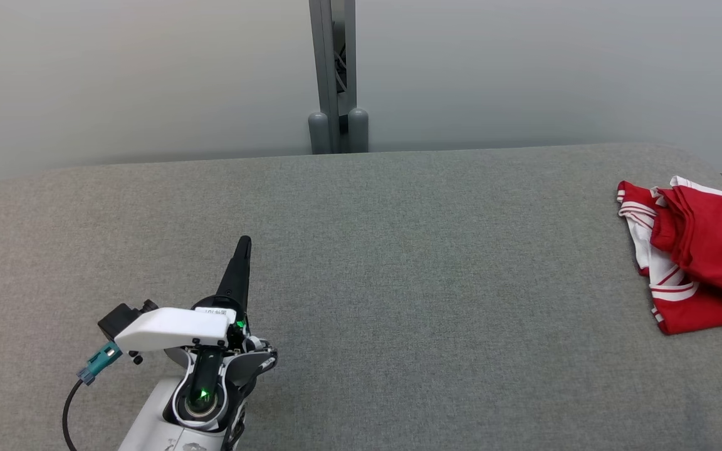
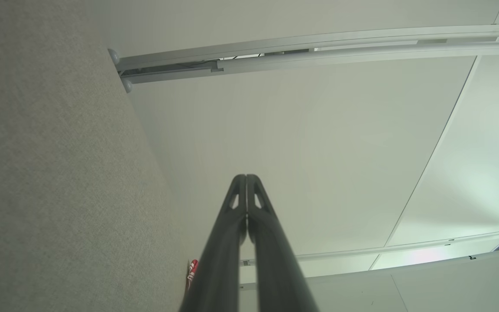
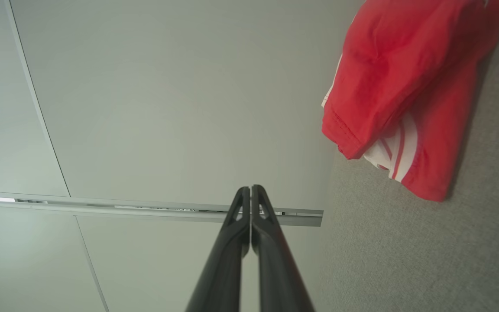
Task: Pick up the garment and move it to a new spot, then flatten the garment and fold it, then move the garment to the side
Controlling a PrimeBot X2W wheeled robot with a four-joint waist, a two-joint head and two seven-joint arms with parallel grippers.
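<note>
Garment point(image 1: 706, 263) lies bunched at the tabletop's point(image 1: 361, 263) right end, near the edge — left gripper point(image 2: 246, 178) and right gripper point(image 3: 250, 189) both empty, fingers pressed together. Risk: closed fingers reaching in could shove it off the edge — or pinch one layer only

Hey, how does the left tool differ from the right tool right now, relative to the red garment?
The left tool hangs over bare grey table, far from the garment; the right tool is close to it. In the left tool's wrist view the garment is a red sliver; in the right tool's it looms large. Both are shut and hold nothing.
</note>
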